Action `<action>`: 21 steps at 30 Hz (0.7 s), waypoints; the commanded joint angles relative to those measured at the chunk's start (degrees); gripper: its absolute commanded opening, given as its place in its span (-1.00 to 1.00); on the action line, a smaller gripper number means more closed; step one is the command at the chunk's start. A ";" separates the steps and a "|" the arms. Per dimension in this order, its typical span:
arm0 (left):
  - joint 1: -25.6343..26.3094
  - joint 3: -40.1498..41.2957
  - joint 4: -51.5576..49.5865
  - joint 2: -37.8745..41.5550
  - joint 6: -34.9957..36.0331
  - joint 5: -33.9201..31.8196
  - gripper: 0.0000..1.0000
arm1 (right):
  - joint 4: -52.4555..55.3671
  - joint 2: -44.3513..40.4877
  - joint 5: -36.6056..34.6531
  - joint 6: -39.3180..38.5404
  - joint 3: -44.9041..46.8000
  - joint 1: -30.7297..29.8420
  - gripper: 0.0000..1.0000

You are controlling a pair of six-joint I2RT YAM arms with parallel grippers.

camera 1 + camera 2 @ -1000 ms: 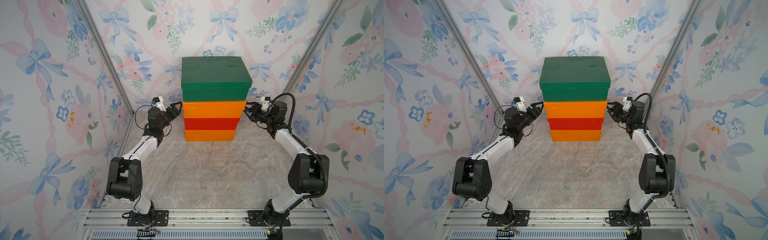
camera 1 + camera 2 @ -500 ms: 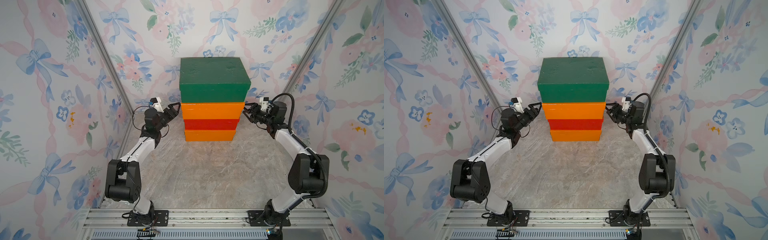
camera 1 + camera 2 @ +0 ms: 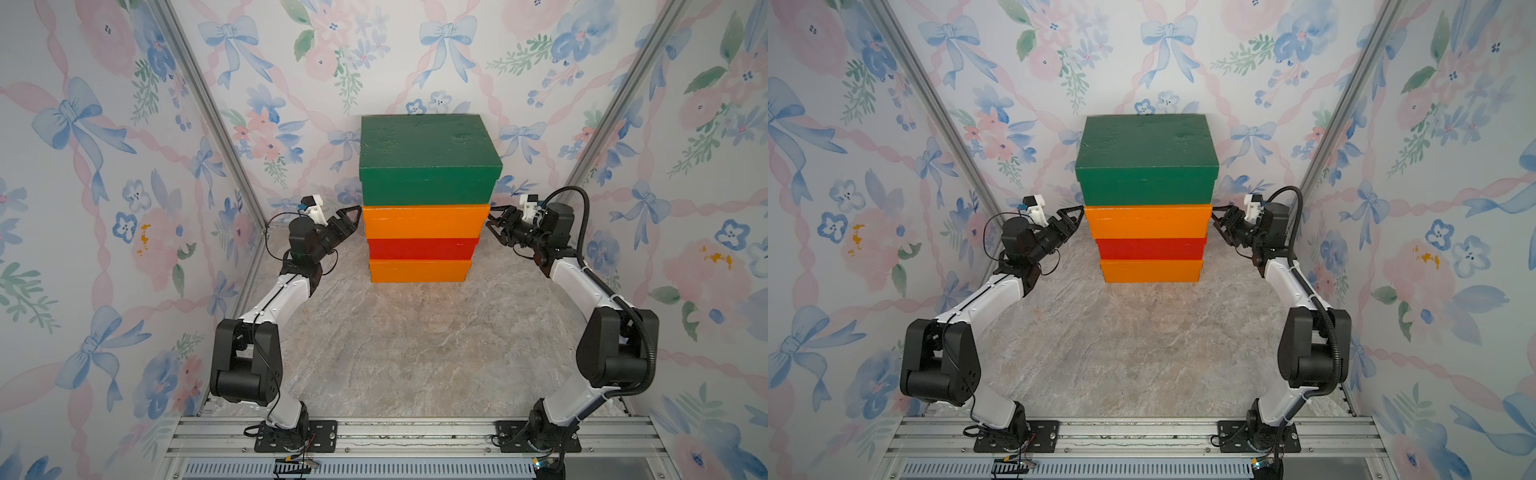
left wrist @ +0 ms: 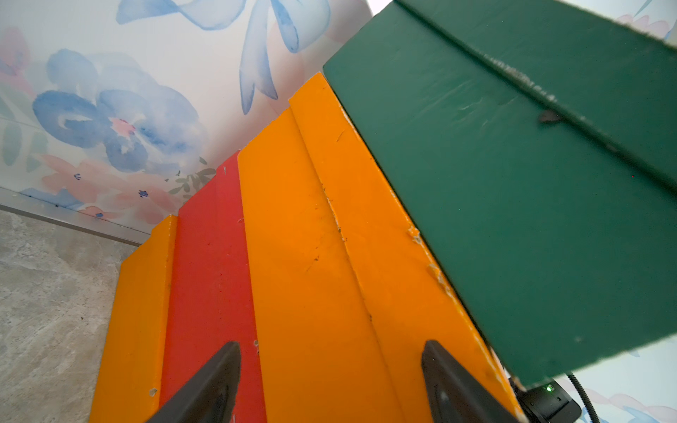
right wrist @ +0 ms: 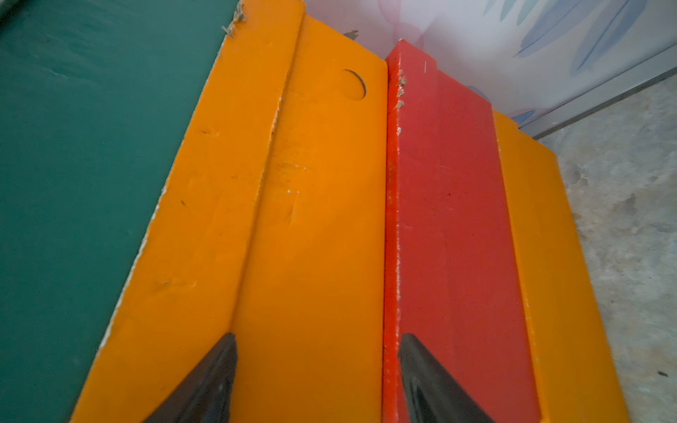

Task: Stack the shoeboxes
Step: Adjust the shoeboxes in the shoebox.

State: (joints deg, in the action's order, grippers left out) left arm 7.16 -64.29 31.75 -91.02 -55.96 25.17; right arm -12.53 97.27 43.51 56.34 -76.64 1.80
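Four shoeboxes stand in one stack against the back wall in both top views: a dark green box (image 3: 428,166) on top, an orange box (image 3: 424,220) under it, then a red box (image 3: 422,248), and an orange box (image 3: 419,271) on the floor. My left gripper (image 3: 355,218) is open at the left end of the upper orange box (image 4: 311,256), holding nothing. My right gripper (image 3: 489,218) is open at that box's right end (image 5: 311,219), one fingertip over the red box (image 5: 450,219). Whether the tips touch the cardboard I cannot tell.
Floral walls close in on both sides and behind the stack, with metal corner posts (image 3: 216,124). The marble-patterned floor (image 3: 415,340) stretches from the stack to the aluminium base rail (image 3: 415,436) where both arms are mounted.
Both grippers' jaws have spread wider. The left wrist has drawn back slightly to the left, and the green box has shifted a little left on the stack.
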 commanded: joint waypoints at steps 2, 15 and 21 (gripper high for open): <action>0.84 -1.84 1.25 -1.36 1.30 2.61 0.61 | -0.67 0.90 2.49 -0.43 -2.06 -0.09 0.40; 1.28 -3.84 1.23 -3.34 1.04 2.76 0.60 | -0.84 2.20 2.64 -0.26 -2.98 0.13 0.40; 1.44 -4.96 1.26 -4.31 0.77 3.01 0.59 | -0.77 2.44 2.72 -0.26 -3.31 0.22 0.40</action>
State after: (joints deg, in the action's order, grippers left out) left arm 7.40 -67.40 31.81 -94.15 -55.99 25.41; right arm -12.60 98.63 44.14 56.36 -77.89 2.24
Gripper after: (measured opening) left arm 0.798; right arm 0.702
